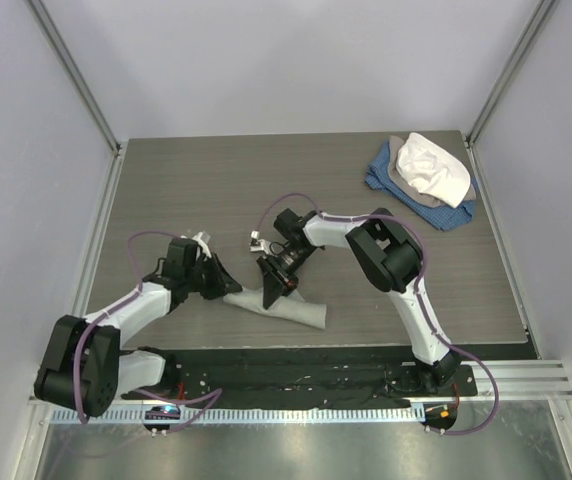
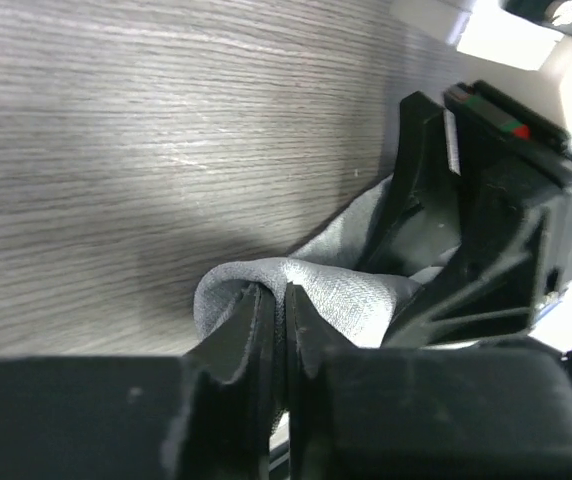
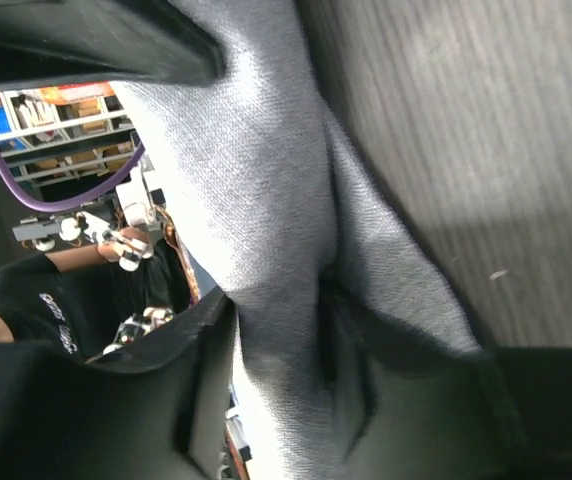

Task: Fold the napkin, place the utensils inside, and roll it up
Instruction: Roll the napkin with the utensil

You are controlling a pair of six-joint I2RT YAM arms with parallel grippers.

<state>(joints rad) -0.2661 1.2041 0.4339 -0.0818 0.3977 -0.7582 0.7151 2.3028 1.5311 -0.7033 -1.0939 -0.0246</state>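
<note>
risk-slip: left pincer [image 2: 274,300] is clamped on only a thin fold at the napkin's [image 1: 301,312] left end. A tug from either arm probably pulls it free.
risk-clash: right pincer [image 3: 276,340] works just beside the left one, so the fingers could collide on the next move.
risk-shape: napkin is bunched rather than flat, so any fold likely goes skewed.
right pincer: jaws part-way apart with cloth between them; can't tell whether it's gripped.
utensils: not visible.
napkin: near front edge of desk [image 1: 216,190], a little left of centre, well apart from cloth pile [image 1: 426,175] far right.
left arm: low, reaching right.
right arm: elbow folded, wrist angled down and left onto napkin.
</note>
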